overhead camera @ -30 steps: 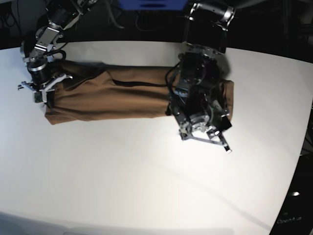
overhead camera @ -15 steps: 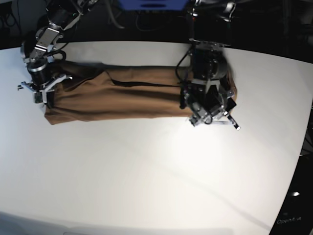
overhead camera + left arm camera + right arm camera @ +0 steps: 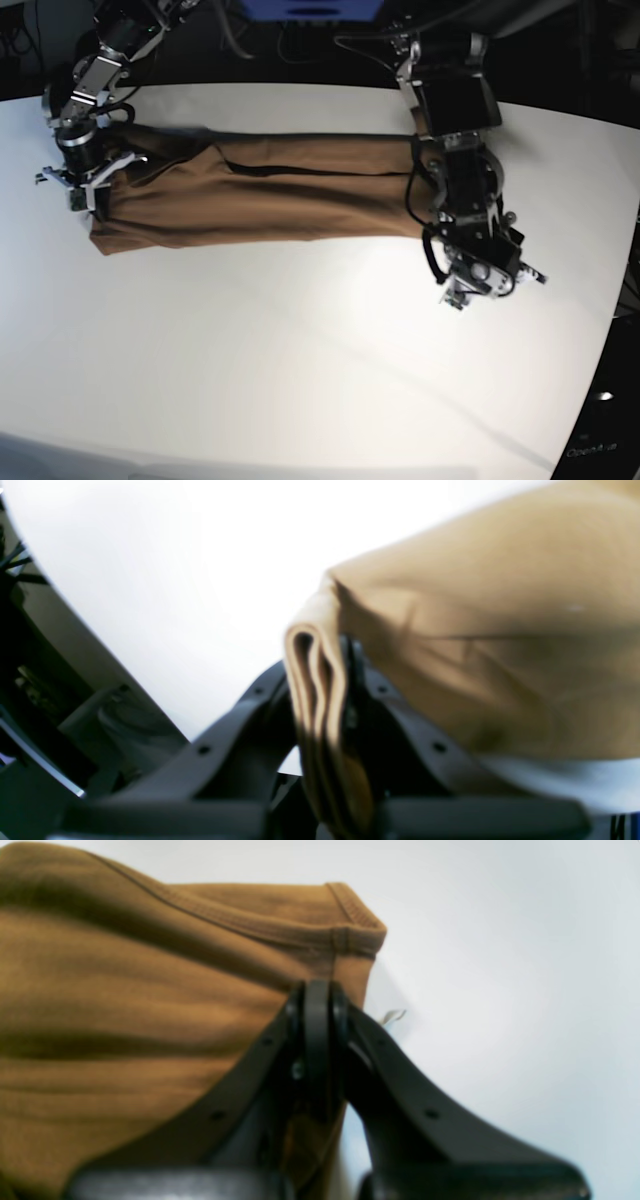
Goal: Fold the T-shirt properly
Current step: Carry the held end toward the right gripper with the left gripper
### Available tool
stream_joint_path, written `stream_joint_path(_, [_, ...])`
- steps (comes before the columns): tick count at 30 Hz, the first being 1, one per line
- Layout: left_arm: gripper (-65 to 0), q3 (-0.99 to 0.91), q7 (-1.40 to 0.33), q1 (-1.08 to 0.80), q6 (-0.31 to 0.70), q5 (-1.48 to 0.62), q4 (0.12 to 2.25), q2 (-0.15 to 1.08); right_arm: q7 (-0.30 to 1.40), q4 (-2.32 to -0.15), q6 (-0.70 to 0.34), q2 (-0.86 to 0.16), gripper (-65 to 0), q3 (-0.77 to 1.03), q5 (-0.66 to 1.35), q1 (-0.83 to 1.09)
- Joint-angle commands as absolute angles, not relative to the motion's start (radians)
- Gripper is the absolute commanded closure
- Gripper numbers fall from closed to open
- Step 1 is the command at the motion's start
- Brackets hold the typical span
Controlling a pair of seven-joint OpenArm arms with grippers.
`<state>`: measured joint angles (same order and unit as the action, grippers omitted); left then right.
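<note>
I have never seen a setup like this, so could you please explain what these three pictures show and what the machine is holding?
This is a robot with two arms working at a white table. One picture looks down on the whole table from above. The other two come from small cameras mounted at each wrist, so the dark forks at the bottom of those pictures are the robot's own pincers seen up close.

On the table lies one thing: a tan-brown T-shirt, already folded into a long strip.

The left gripper is shut on a bunch of stacked cloth layers at one end of the strip. The right gripper is shut on the cloth at the other end, just below a stitched hem. In the overhead picture, the left arm is the one on the right.
</note>
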<state>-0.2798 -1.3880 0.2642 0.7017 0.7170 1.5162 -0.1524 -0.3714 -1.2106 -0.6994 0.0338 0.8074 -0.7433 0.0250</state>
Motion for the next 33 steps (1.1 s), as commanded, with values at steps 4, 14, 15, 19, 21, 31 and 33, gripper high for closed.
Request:
stream_joint_path(4, [-2.3,-0.289,-1.396,0.315,0.698,0.72,1.454,-0.157,-0.286,-1.207,-0.698,0.03,-0.3,0.814,-0.826,0.036])
stream_joint_path(14, [-2.3,-0.433,-1.36,0.355,0.698,0.72,1.414,-0.157,-0.28,-1.207,-0.698,0.027,-0.3,0.816,-0.828,0.035])
stream_joint_path(15, [-2.3,-0.435,-1.36,0.36,0.698,0.72,1.414,-0.157,-0.269,-1.207,-0.698,0.027,-0.3,0.816,-0.828,0.033])
stream_joint_path(19, [-2.3,-0.44,-1.34,0.36,0.698,0.72,1.414,-0.157,-0.225,-1.207,-0.698,0.007,-0.3,0.816,-0.828,0.012])
stream_joint_path(21, [-2.3,-0.441,-1.313,0.358,0.698,0.72,1.417,-0.157,-0.208,-1.205,-0.698,0.007,-0.3,0.816,-0.828,-0.001])
stream_joint_path(31, [-2.3,-0.435,-1.294,0.36,0.698,0.526,1.425,-0.157,-0.134,-1.207,-0.698,-0.018,-0.3,0.808,-0.828,-0.039])
stream_joint_path(33, [-2.3,-0.437,-1.293,0.36,0.698,0.504,1.425,-0.157,-0.134,-1.207,-0.698,-0.019,-0.3,0.808,-0.828,-0.039])
